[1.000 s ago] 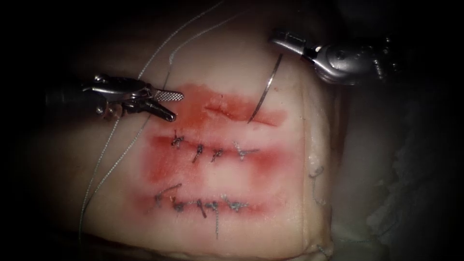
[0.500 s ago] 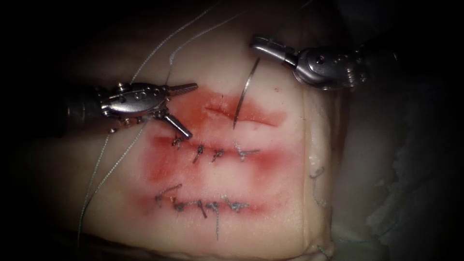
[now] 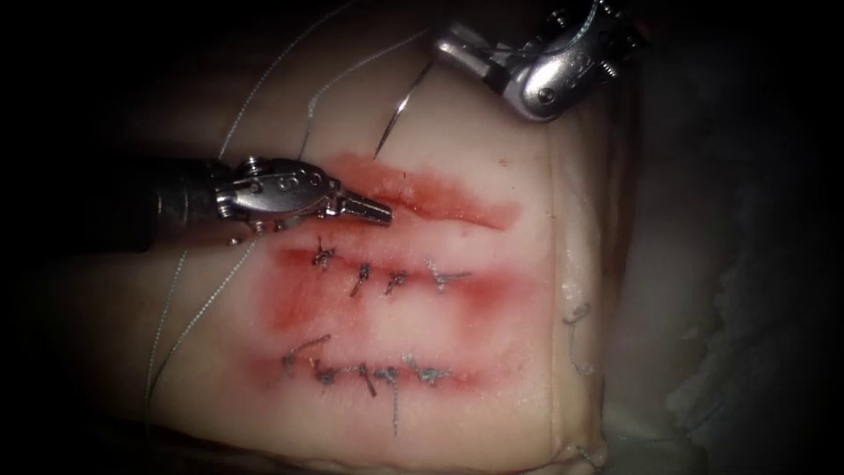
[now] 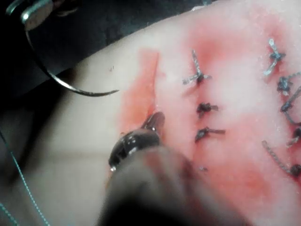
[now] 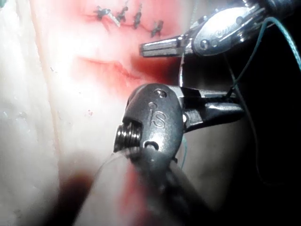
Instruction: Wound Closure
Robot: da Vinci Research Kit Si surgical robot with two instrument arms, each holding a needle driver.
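The open cut [image 3: 440, 198] lies in a red-stained band across the upper tissue [image 3: 492, 334]. My left tool [image 3: 380, 212] has its jaws shut on nothing, tips resting at the cut's left end. It also appears in the left wrist view, left tool [image 4: 156, 119], and in the right wrist view, left tool [image 5: 148, 47]. My right tool [image 3: 450, 44] is above the cut, shut on the curved needle [image 3: 400, 110] near its thread end. The needle hangs free of the tissue, its point just above the stain's upper left edge. The needle [image 4: 61, 82] arcs under the right tool [image 4: 35, 12].
Two stitched cuts with dark knots run below the open one, the nearer stitched cut [image 3: 387, 277] and the lower stitched cut [image 3: 369, 374]. Thread [image 3: 264, 88] trails from the upper middle down the tissue's left side; the thread [image 5: 254, 127] shows green. The tissue's right edge [image 3: 554, 264] drops off.
The left tool's jaws closed from wide open and slid right to the cut's left end. The right tool carried the needle up and left, its point leaving the cut.
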